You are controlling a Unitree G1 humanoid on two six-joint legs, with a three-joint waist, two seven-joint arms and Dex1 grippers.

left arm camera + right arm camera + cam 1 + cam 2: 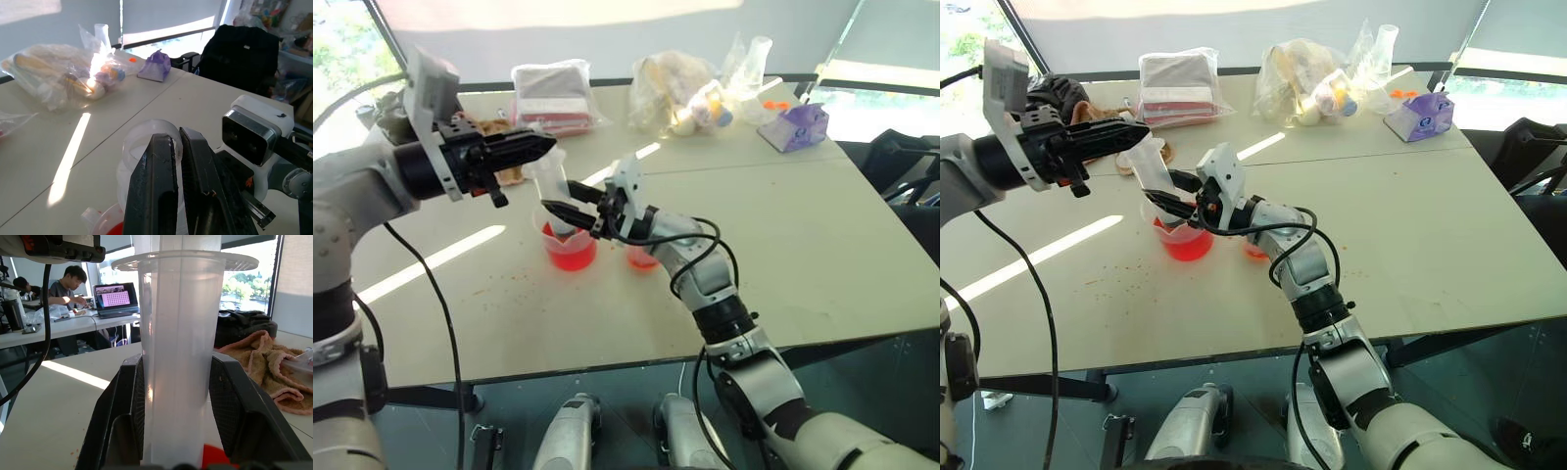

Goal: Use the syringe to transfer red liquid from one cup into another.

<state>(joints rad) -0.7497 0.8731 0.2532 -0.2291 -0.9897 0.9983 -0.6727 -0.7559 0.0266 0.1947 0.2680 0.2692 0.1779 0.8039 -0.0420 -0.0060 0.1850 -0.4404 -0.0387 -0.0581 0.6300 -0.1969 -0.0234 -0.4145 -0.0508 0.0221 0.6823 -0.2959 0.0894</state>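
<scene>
The syringe [553,186] stands tilted with its lower end inside the wide spouted cup [548,227], which holds red liquid [574,258] near the table's middle. My right gripper [560,210] reaches in from the right and is shut on the syringe's clear barrel [178,357], one finger on each side. My left gripper [546,147] is level above it, shut on the rim of the plunger's round top [146,139]. Right of the beaker, the smaller cup [641,258] holds a little red liquid and is partly hidden behind my right wrist.
Along the table's far side lie a pink packet [553,93], clear bags of items [680,90], a purple tissue box [795,125] and a crumpled towel [1167,152]. Orange specks [499,284] dot the table to the beaker's left. A black bag [901,162] sits off the right edge.
</scene>
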